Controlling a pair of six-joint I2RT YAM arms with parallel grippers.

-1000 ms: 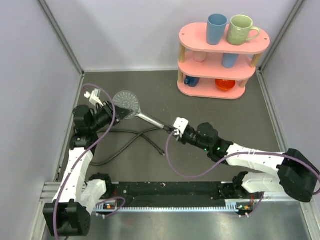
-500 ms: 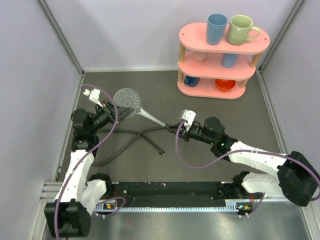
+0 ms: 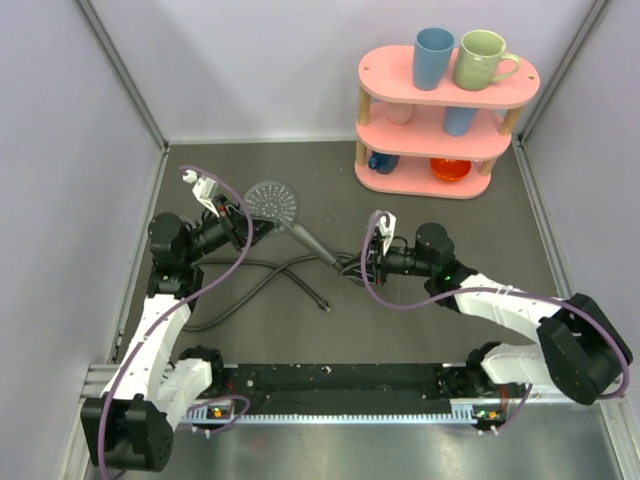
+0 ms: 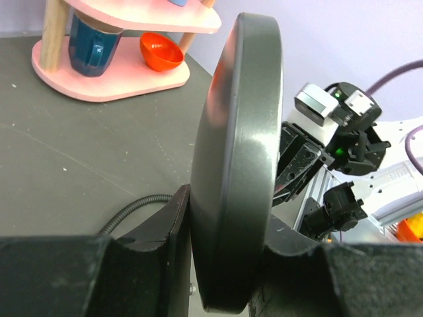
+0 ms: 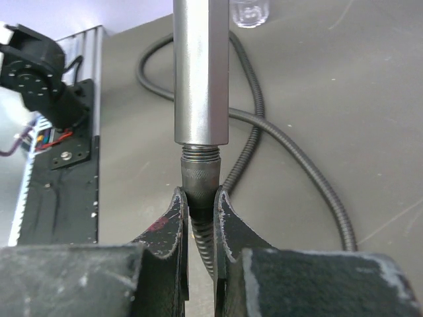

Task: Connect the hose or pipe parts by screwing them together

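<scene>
at handle end point(image 5: 201, 125), knurled fitting point(image 5: 199, 173), maybe part-threaded

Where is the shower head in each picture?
Top external: shower head left of centre, round face showing.
Left wrist: shower head in the middle, seen edge-on.
Right wrist: only its handle, top centre.
Shared landmark: the dark hose, seen in all three.

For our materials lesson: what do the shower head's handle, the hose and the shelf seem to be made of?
Shower head: handle likely brushed metal or metallised plastic; even satin sheen.
Hose: probably spiral-wound metal, dark grey; fine ribbing.
Shelf: pink painted boards, perhaps wood, matt; pale wooden-looking posts.
</scene>
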